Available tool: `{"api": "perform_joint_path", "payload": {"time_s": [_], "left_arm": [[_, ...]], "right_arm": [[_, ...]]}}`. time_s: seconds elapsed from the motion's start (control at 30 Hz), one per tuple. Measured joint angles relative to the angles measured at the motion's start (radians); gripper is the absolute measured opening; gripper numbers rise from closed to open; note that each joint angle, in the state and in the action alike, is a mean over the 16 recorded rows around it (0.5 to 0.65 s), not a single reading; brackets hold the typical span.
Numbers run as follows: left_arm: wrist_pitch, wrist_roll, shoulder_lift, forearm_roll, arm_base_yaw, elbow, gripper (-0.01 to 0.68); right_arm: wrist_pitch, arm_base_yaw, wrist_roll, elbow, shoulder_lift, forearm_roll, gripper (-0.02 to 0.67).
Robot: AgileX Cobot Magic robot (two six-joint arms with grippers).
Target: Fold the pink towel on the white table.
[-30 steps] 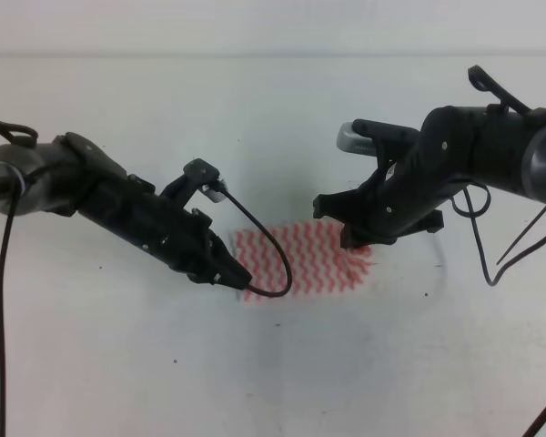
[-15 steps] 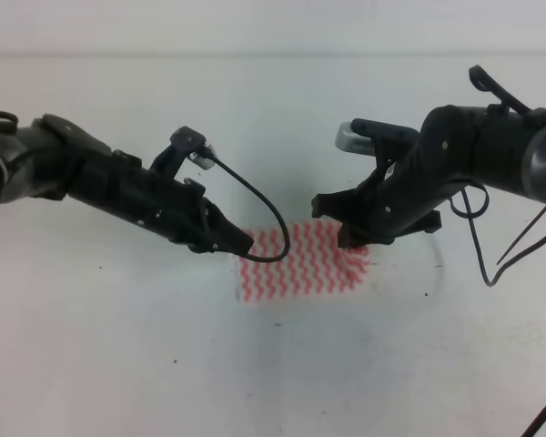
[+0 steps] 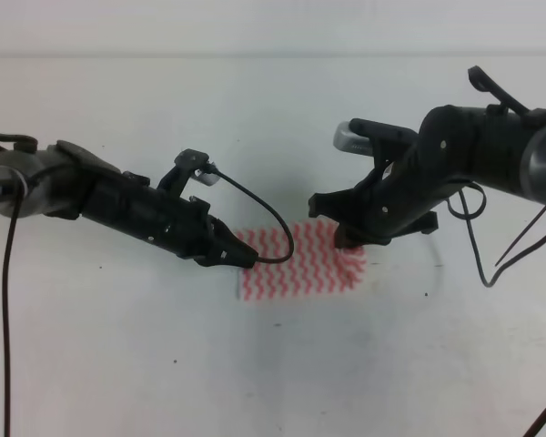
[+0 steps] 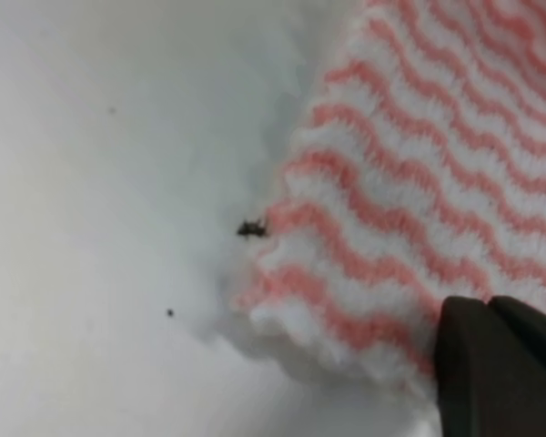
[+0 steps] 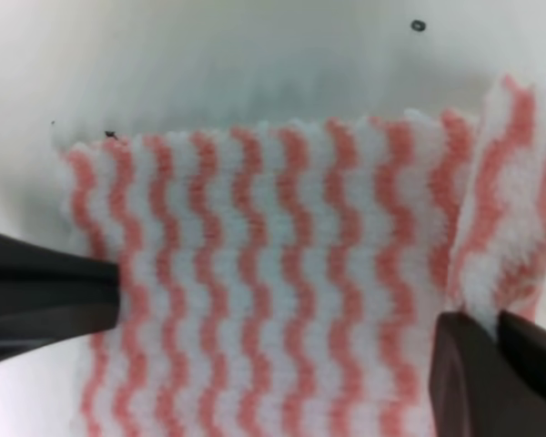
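Lying: pink towel (image 3: 296, 261) flat on the white table (image 3: 273, 364), near the middle of the exterior high view, between the two arms; already a small rectangle, stripes running as wavy zigzags.
Towel edges: left edge thick and layered in the left wrist view (image 4: 409, 209); right edge curled up into a raised flap in the right wrist view (image 5: 282, 273).
Left gripper (image 3: 241, 254): tip down at the towel's upper left corner, touching or just above the cloth; fingers (image 4: 500, 364) pressed together with only a thin seam between them, resting at the cloth's edge; whether any fabric is pinched between them, cannot tell.
Right gripper (image 3: 346, 238): low over the towel's upper right corner; fingers (image 5: 491, 373) drawn close together beside the raised flap; grasping cloth or merely touching it, cannot tell.
Cable (image 3: 264, 218): thin black loop hanging from the left wrist, crossing above the towel's left part.
Table surface: plain white with a few small dark specks, one speck (image 4: 250, 228) right against the towel's edge.
Shadow: soft grey patch under the right arm, falling beside the towel.
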Motion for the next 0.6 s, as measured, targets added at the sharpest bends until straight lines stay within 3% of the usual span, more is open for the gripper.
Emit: {"api": "perform_joint_path", "payload": {"time_s": [0.6], "left_arm": [[0.000, 0.003, 0.003, -0.006, 0.000, 0.001, -0.005]], "right_arm": [[0.008, 0.062, -0.002, -0.088, 0.024, 0.016, -0.016]]}}
